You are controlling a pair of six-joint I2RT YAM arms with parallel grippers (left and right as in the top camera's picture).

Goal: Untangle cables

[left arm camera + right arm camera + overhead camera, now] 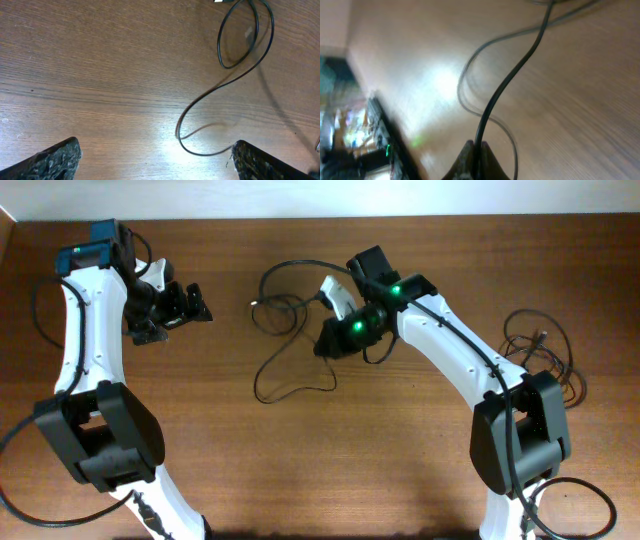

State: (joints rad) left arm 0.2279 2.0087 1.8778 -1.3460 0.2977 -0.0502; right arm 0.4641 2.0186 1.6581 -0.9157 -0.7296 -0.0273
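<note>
A thin black cable (285, 385) lies in loose loops on the wooden table at the centre, with a small plug (254, 304) at its far-left end. My right gripper (325, 346) is shut on this cable; in the right wrist view the fingertips (470, 157) pinch the cord (512, 75), which runs up and away from them. My left gripper (176, 318) hangs to the left of the loops, open and holding nothing. In the left wrist view its fingers (52, 161) stand far apart, and a curve of the cable (200, 102) lies just ahead of the right finger. A second heap of cables (545, 345) rests at the right.
The table's far edge (300, 218) runs along the top by a pale wall. Thicker arm wires trail near both bases (580, 500). Bare wood lies between my left gripper and the central loops.
</note>
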